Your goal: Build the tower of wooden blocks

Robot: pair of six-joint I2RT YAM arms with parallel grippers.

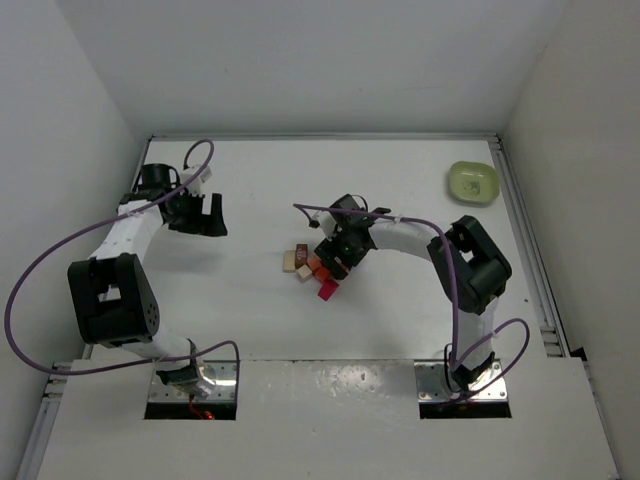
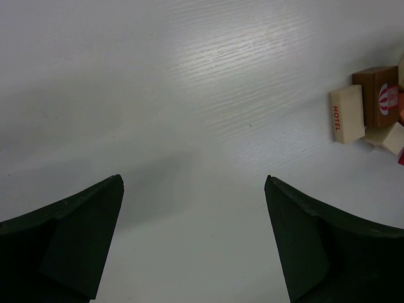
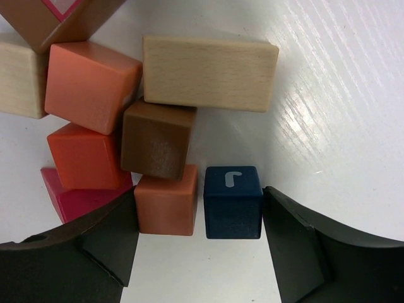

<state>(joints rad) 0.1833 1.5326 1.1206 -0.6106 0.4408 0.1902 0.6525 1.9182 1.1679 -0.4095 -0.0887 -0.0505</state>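
Wood blocks (image 1: 312, 268) in a loose heap at the middle of the tabletop (image 1: 400, 330), lying flat and touching each other; no tower yet. Right claw (image 3: 199, 203) low at the right side of the heap, with two cubes side by side between its fingers: navy block (image 3: 233, 202) and salmon block (image 3: 166, 205). Cannot tell if clenched on them or only just beside. Left claw (image 2: 192, 183) released wide over bare tabletop, far left. Probably light, stiff, smooth, a little slippery. Better to take one cube alone, on two opposite flat faces.
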